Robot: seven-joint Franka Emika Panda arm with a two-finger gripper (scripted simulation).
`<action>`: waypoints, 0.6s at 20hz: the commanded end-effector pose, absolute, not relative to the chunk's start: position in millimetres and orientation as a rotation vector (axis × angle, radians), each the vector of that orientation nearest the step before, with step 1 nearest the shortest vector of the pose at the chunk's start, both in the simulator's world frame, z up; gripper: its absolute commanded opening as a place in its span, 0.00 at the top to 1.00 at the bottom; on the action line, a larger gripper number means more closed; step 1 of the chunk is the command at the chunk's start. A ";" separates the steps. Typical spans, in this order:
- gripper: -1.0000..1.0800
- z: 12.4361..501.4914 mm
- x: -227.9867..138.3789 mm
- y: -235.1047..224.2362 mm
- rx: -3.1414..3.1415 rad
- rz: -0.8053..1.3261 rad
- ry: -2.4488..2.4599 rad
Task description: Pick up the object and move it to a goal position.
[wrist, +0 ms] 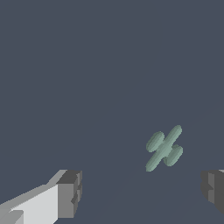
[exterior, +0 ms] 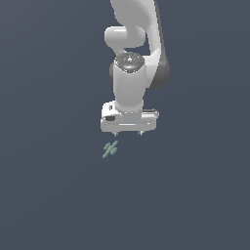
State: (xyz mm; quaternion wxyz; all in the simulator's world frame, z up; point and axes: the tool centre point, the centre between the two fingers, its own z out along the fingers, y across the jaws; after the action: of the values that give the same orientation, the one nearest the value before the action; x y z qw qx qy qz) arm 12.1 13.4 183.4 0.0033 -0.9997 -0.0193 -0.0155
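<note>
1. Pale green object (exterior: 110, 149): thin slanted bar with two short cross-strokes, hash-like. Lies flat on the counter (exterior: 49, 195), slightly left of centre and a bit below mid-frame in the exterior view.
2. Much smaller than the claw (exterior: 129, 133). Nothing touches it.
3. Counter is plain dark blue-grey and fills both frames. No other items on it.
4. Arm (exterior: 132, 73): white with dark grey joints, comes in from the top edge just right of centre in the exterior view, wrist pointing straight down.
5. Claw sits at frame centre in the exterior view, right above the object and offset to the exterior view's right. Object is below and left of the left fingertip in the picture, near but apart.
6. Only short finger stubs show under the hand body in the exterior view. Height over the counter: cannot tell exactly, but the tips are not on the object.
7. Claw state: spread wide. In the wrist view, one finger (wrist: 70, 192) is at lower left and the other clips the lower right edge, with a big gap of bare counter between them.
8. Wrist view puts the object (wrist: 164, 148) right of centre, just below mid-height. It lies ahead of the fingertips, nearer the right finger, and not between the pads.
9. Finger pads are dark grey, finger bodies light grey to white. Nothing gripped.
</note>
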 end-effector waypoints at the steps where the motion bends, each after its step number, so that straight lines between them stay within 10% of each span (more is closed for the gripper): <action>1: 0.04 183.4 12.1 13.4 -3.134 -0.049 -0.061; 12: 0.04 197.1 12.4 32.0 -3.122 -0.060 -0.052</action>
State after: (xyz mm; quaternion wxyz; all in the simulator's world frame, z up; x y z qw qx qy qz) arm 12.6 31.3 196.4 0.0089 -0.9996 -0.0172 -0.0193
